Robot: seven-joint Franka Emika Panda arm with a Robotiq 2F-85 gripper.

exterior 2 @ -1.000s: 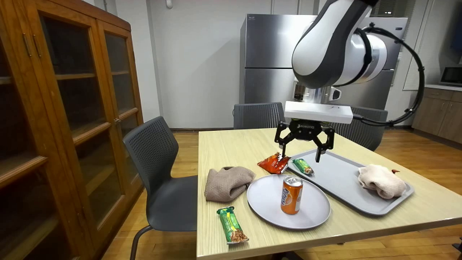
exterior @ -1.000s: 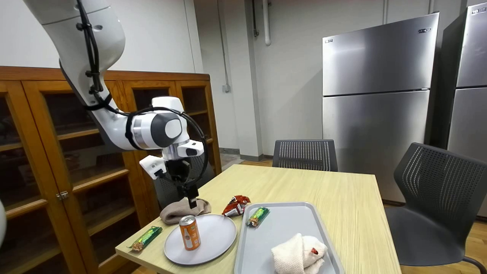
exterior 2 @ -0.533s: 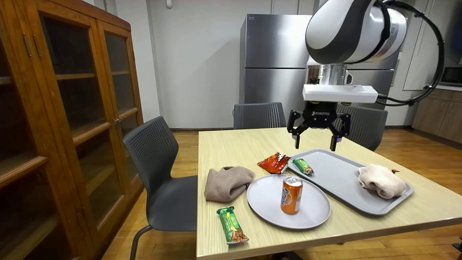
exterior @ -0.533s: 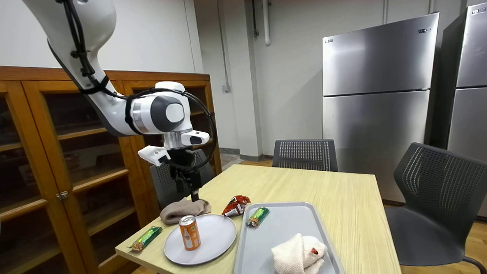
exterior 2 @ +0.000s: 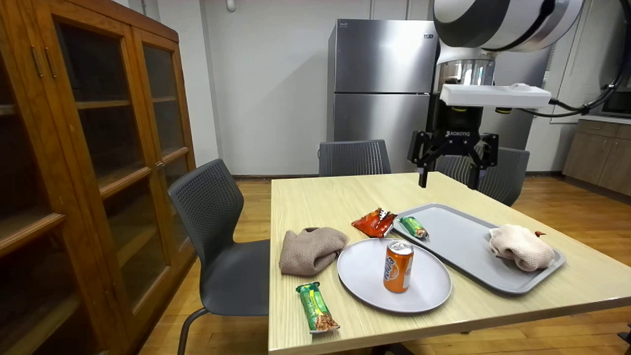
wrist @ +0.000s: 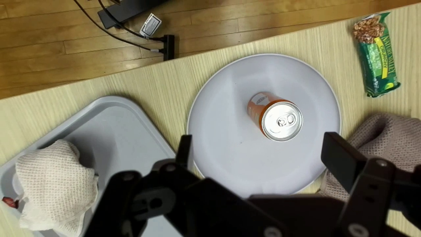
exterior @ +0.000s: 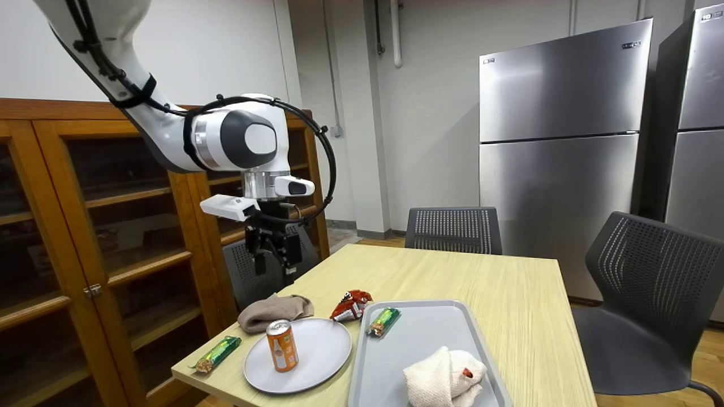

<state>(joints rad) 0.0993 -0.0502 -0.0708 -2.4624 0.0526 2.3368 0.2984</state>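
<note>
Black fingers (wrist: 342, 159) stand spread, the tool (exterior 2: 448, 181) gripping nothing, well above the bench (exterior 2: 318, 199). Any descent should be slow and level, sparing the can (wrist: 276, 117) standing lower.

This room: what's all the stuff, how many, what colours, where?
Table: 1, pale, on brown floor
Plate: 1, grey, on table
Can: 1, orange, upright on plate
Tray: 1, grey, beside plate
Wrapped bars: 2, green, one on table, one on tray
Packet: 1, red, beside tray
Cloths: 2, brown beside plate, cream on tray
Red bit: 1, red, at cream cloth
Chairs: 3, dark grey, around table
Cabinet: 1, brown, near chair
Fridges: 2, silver, beyond table
Counter: 1, brown, far back
Corded block: 1, black, past table edge
Robot arm: 1, white-grey, above table
Gripper: 1, black, open and empty above table
</note>
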